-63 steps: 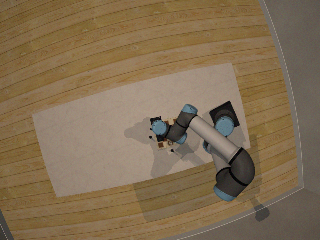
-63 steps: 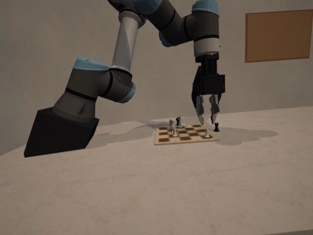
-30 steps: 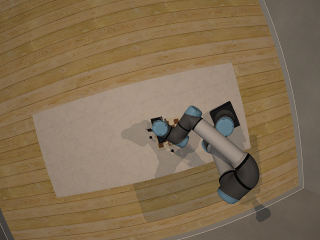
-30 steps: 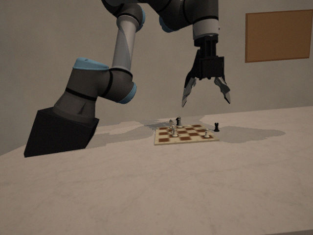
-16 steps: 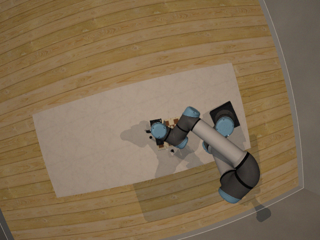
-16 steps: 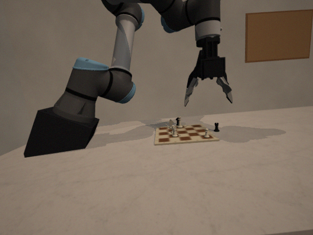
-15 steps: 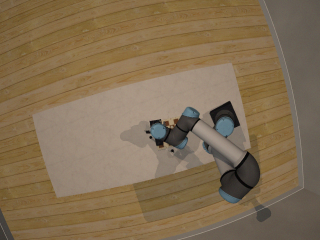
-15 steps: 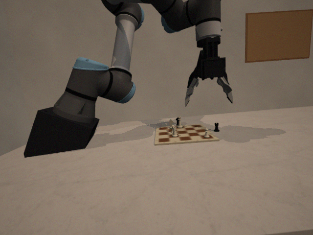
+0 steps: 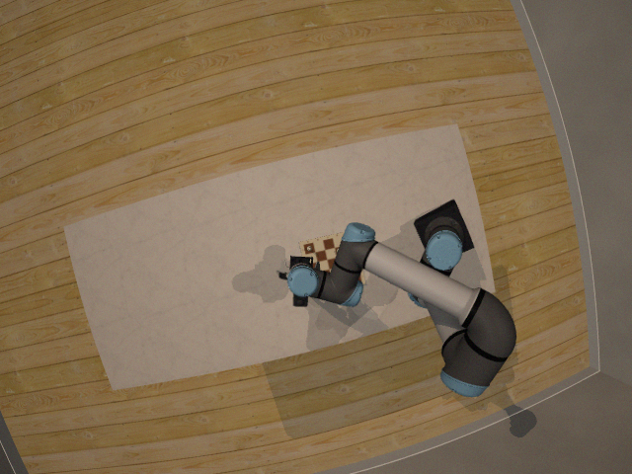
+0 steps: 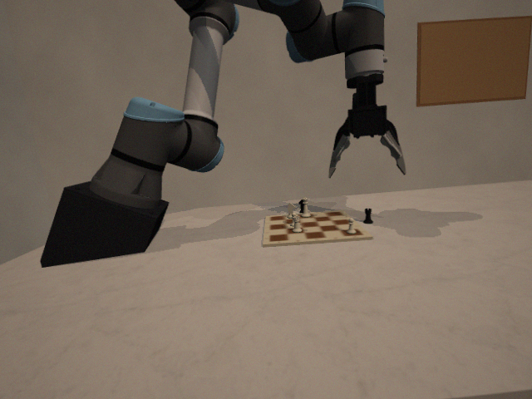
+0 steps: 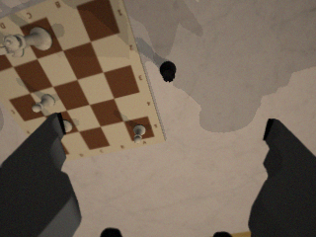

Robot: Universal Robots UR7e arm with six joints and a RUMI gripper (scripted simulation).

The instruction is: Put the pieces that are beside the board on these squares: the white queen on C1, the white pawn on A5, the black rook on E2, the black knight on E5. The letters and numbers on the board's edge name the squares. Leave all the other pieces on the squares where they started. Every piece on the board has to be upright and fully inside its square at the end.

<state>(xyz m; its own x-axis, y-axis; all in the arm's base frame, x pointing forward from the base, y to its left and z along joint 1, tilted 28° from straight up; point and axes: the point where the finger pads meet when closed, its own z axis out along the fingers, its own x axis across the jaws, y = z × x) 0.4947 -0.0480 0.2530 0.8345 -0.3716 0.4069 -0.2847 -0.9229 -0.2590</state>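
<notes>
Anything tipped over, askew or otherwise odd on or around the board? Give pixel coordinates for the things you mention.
Nothing looks wrong. The black rook [image 10: 368, 215] [image 11: 168, 71] stands upright beside the chessboard [image 10: 317, 241] [image 11: 114, 136], simply unplaced. The white corner pawn [image 10: 351, 226] [image 11: 139, 131] is upright, and the gripper [image 10: 367, 174] [image 11: 164, 117] is open above.

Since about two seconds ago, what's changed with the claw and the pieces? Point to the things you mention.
The claw [image 10: 367, 174] [image 11: 164, 117] has risen away from the board [image 10: 317, 242] [image 11: 111, 54] and its fingers have spread wide. It holds nothing now. The black rook [image 10: 368, 215] [image 11: 168, 70] still stands beside the board.
</notes>
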